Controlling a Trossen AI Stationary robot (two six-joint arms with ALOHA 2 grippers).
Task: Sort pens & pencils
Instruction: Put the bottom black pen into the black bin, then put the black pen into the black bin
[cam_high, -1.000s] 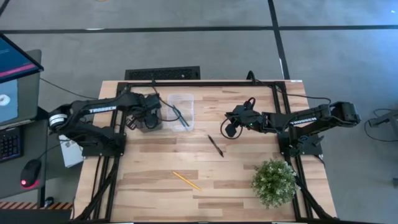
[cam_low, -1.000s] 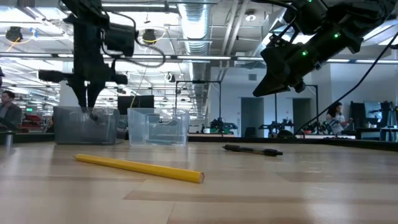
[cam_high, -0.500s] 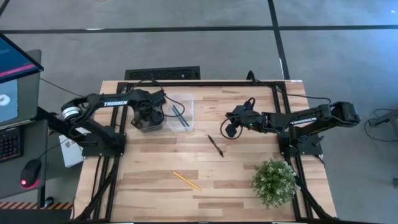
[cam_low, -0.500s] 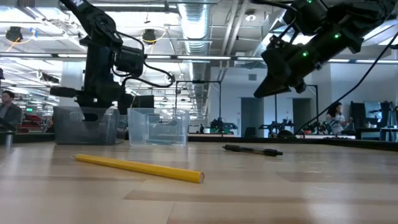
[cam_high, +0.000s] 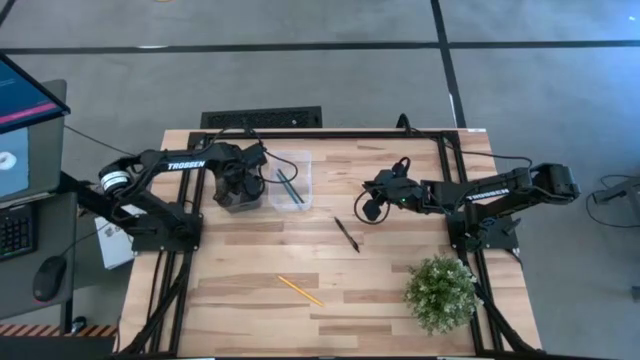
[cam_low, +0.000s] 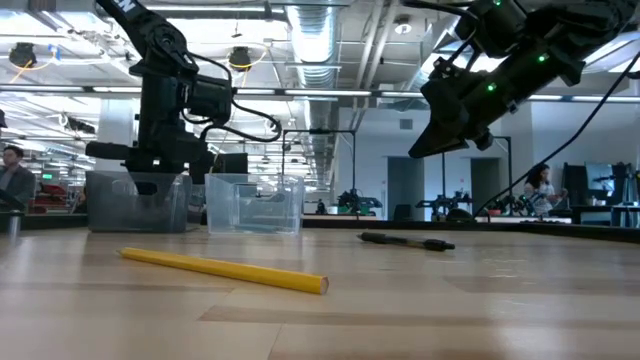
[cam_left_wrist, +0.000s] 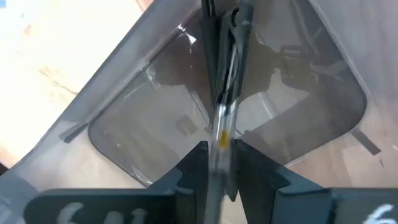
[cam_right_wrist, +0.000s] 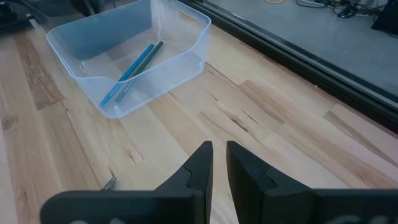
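Observation:
My left gripper (cam_high: 238, 188) points down into the grey bin (cam_high: 243, 204), part open, letting go of a pen (cam_left_wrist: 219, 127) with a pale barrel and a yellow mark. Another dark pen (cam_left_wrist: 241, 28) lies on the bin floor. The clear bin (cam_high: 293, 162) next to it holds a blue pencil (cam_right_wrist: 132, 71) and a dark pencil (cam_right_wrist: 144, 62), both flat on its floor. A black pen (cam_high: 346, 234) lies on the table's middle. The yellow pencil (cam_high: 300, 290) lies nearer the near edge. My right gripper (cam_high: 370, 208) hovers part open above the table, right of the black pen. My left gripper has opened its two fingers around the pen's upper barrel (cam_left_wrist: 221, 146). It comes from above, pointing down, with the fingers running along the pen. The pen reaches below the fingers into the grey bin; whether its lower end touches the floor I cannot tell.
A potted plant (cam_high: 440, 290) stands at the table's near right corner. Black frame rails (cam_high: 330, 133) run along the far edge and both sides. Bare wood lies between the bins and the yellow pencil (cam_low: 225, 270).
My left gripper has moved a little toward the table's right and sunk lower into the grey bin, its arm stretching out over the bin, all in the first half second. It has opened to let go of the pen. My right arm has kept still.

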